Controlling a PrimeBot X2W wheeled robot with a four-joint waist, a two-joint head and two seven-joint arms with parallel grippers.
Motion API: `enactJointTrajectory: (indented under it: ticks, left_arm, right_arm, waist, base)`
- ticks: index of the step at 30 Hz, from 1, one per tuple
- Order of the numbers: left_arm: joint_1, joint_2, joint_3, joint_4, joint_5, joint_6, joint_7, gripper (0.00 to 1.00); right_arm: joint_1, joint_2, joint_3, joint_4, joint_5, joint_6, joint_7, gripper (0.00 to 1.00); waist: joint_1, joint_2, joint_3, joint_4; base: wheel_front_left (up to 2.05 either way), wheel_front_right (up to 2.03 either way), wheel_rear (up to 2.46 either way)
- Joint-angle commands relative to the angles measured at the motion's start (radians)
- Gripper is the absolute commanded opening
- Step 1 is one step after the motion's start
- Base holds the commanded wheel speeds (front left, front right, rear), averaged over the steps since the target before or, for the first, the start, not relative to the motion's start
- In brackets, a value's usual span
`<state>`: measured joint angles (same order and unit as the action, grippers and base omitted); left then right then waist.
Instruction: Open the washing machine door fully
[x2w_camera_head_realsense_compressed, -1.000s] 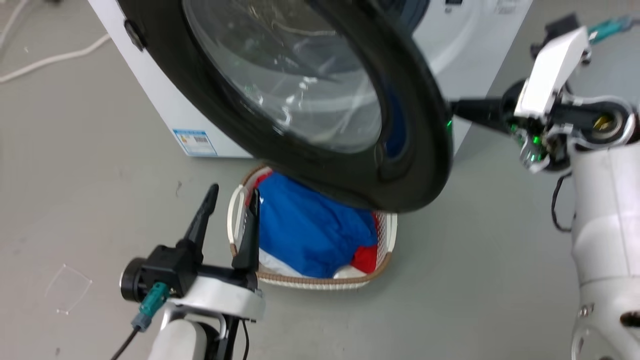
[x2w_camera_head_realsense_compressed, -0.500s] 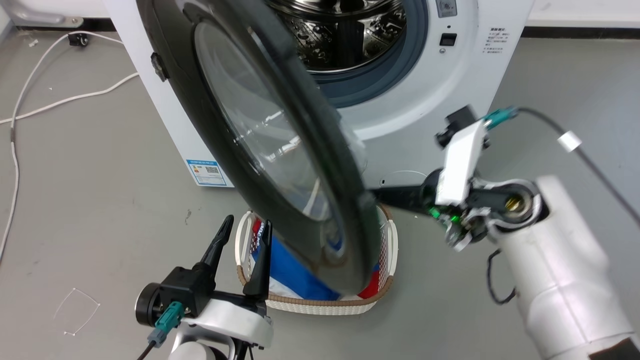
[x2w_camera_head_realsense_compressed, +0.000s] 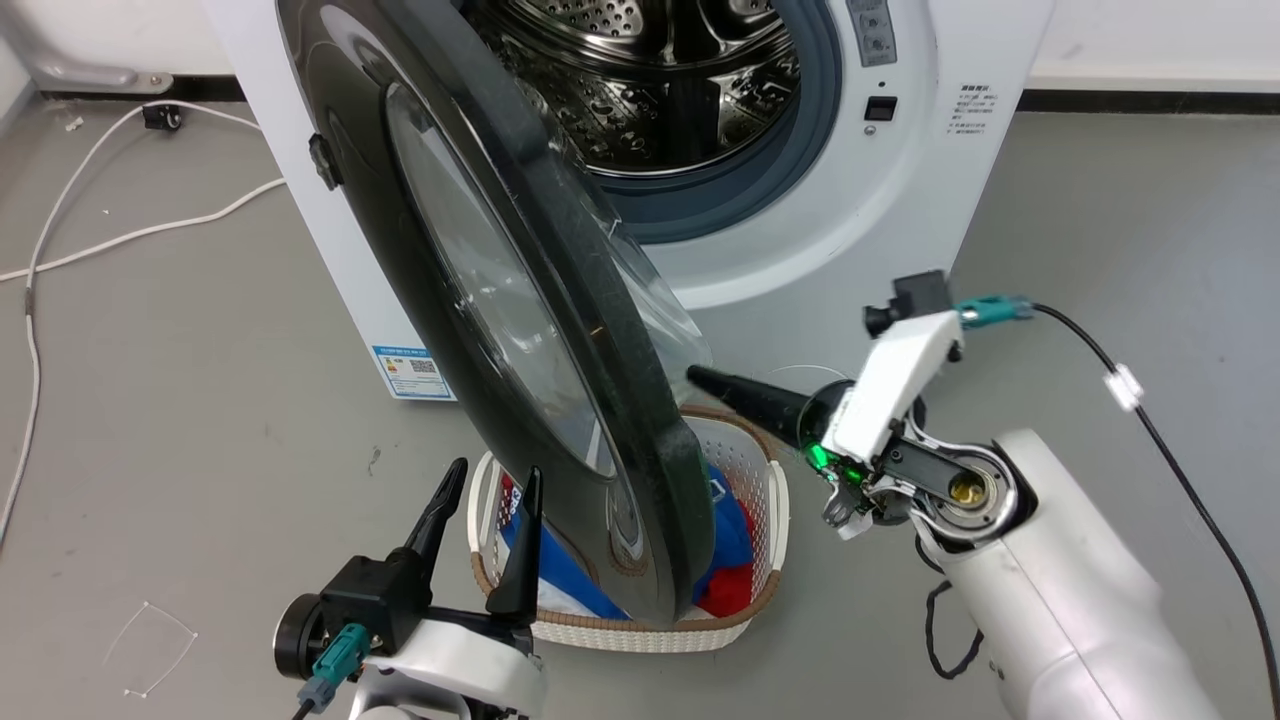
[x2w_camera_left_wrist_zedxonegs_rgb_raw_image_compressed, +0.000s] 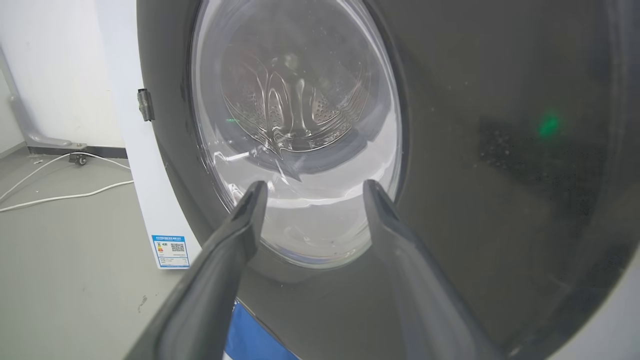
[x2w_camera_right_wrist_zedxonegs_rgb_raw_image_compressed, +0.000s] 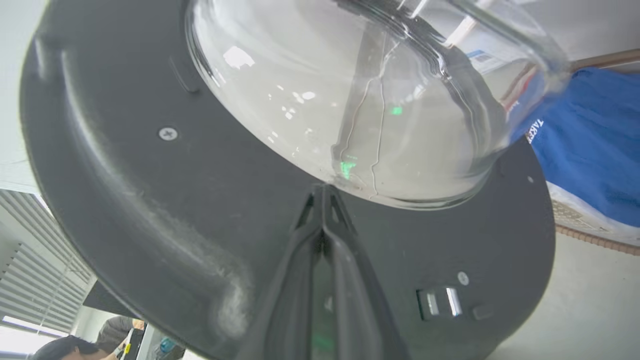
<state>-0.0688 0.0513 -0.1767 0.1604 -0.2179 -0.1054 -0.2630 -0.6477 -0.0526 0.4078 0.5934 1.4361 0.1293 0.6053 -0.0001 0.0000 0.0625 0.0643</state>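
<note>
Washing machine door (x2w_camera_head_realsense_compressed: 560, 330) partway open, hinged on left front edge of washing machine (x2w_camera_head_realsense_compressed: 900, 200), free edge over laundry basket (x2w_camera_head_realsense_compressed: 772, 500) on floor (x2w_camera_head_realsense_compressed: 1080, 250) before machine. Steel drum (x2w_camera_head_realsense_compressed: 680, 90) exposed. Right gripper (x2w_camera_head_realsense_compressed: 697, 376): fingers pressed together, nothing between, tips against door's inner face at rim of glass bowl (x2w_camera_right_wrist_zedxonegs_rgb_raw_image_compressed: 350, 100). Left gripper (x2w_camera_head_realsense_compressed: 494, 472): fingers spread, empty, just beside door's outer face.

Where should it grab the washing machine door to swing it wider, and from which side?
Probably the free rim of the washing machine door above the laundry basket, from its right, inner side. That edge is thin and farthest from the machine; the glass bowl bulges.
</note>
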Motion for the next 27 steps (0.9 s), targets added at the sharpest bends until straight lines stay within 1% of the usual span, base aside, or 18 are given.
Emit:
enactJointTrajectory:
  ticks: [1, 5, 9, 11, 13, 14, 15, 16, 17, 21, 23, 24, 26, 27]
  left_arm:
    - [0.008, -0.001, 0.0, 0.003, -0.006, 0.004, -0.003, 1.0]
    - [0.021, -0.001, -0.004, 0.011, -0.011, 0.007, -0.003, 1.0]
    - [0.026, -0.001, -0.003, 0.02, -0.015, 0.009, -0.003, 1.0]
    - [0.027, -0.001, 0.0, 0.023, -0.019, 0.01, -0.003, 1.0]
    - [0.031, -0.001, 0.003, 0.027, -0.021, 0.011, -0.003, 1.0]
    - [0.034, -0.001, 0.006, 0.028, -0.021, 0.012, -0.003, 1.0]
    - [0.038, -0.001, 0.009, 0.03, -0.022, 0.013, -0.003, 1.0]
    - [0.042, -0.001, 0.014, 0.033, -0.02, 0.014, -0.003, 1.0]
    - [0.043, 0.0, 0.018, 0.035, -0.02, 0.015, -0.003, 1.0]
    - [0.045, 0.005, 0.034, 0.041, -0.017, 0.013, -0.003, 1.0]
    - [0.047, 0.009, 0.042, 0.044, -0.016, 0.011, -0.003, 1.0]
    - [0.048, 0.01, 0.044, 0.045, -0.016, 0.011, -0.003, 1.0]
    - [0.049, 0.01, 0.047, 0.047, -0.014, 0.01, -0.003, 1.0]
    - [0.05, 0.01, 0.049, 0.047, -0.013, 0.011, -0.003, 1.0]
  right_arm:
    - [0.04, -0.007, -0.021, -0.017, -0.014, 0.003, -0.056, 0.0]
    - [0.127, -0.037, -0.098, -0.091, -0.017, 0.003, -0.201, 0.0]
    - [0.266, -0.076, -0.172, -0.178, -0.017, 0.003, -0.325, 0.0]
    - [0.338, -0.102, -0.205, -0.222, -0.037, 0.003, -0.383, 0.0]
    - [0.41, -0.116, -0.238, -0.267, -0.047, 0.003, -0.439, 0.0]
    - [0.444, -0.118, -0.26, -0.291, -0.046, 0.003, -0.469, 0.15]
    - [0.474, -0.123, -0.276, -0.312, -0.053, 0.003, -0.491, 0.42]
    - [0.507, -0.13, -0.288, -0.335, -0.069, 0.003, -0.517, 0.88]
    - [0.536, -0.134, -0.301, -0.354, -0.081, 0.003, -0.54, 1.0]
    - [0.621, -0.149, -0.342, -0.415, -0.188, 0.003, -0.642, 1.0]
    - [0.647, -0.161, -0.36, -0.438, -0.281, 0.003, -0.691, 1.0]
    - [0.658, -0.166, -0.369, -0.448, -0.339, 0.003, -0.712, 1.0]
    - [0.677, -0.186, -0.393, -0.462, -0.498, 0.003, -0.752, 1.0]
    - [0.68, -0.181, -0.405, -0.473, -0.576, 0.003, -0.764, 1.0]
  waist:
    - [0.0001, 0.0, -0.007, -0.002]
    - [0.0001, 0.0, -0.028, -0.011]
    - [0.0001, 0.0, -0.046, -0.014]
    - [0.0001, 0.0, -0.051, -0.017]
    - [0.0001, 0.0, -0.056, -0.022]
    - [0.0001, 0.0, -0.059, -0.026]
    - [0.0001, 0.0, -0.062, -0.03]
    - [0.0001, 0.0, -0.064, -0.034]
    - [0.0001, 0.0, -0.066, -0.039]
    - [0.0001, 0.0, -0.072, -0.049]
    - [0.0001, 0.0, -0.077, -0.054]
    - [0.0001, 0.0, -0.08, -0.056]
    - [0.0001, 0.0, -0.085, -0.058]
    - [0.0001, 0.0, -0.087, -0.059]
  base:
    - [0.0, 0.0, 0.0]
    - [0.0, 0.0, 0.0]
    - [0.0, 0.0, 0.0]
    - [0.0, 0.0, 0.0]
    - [0.0, 0.0, 0.0]
    - [0.0, 0.0, 0.0]
    - [0.0, 0.0, 0.0]
    - [0.0, 0.0, 0.0]
    - [0.0, 0.0, 0.0]
    - [0.0, 0.0, 0.0]
    - [0.0, 0.0, 0.0]
    - [0.0, 0.0, 0.0]
    - [0.0, 0.0, 0.0]
    - [0.0, 0.0, 0.0]
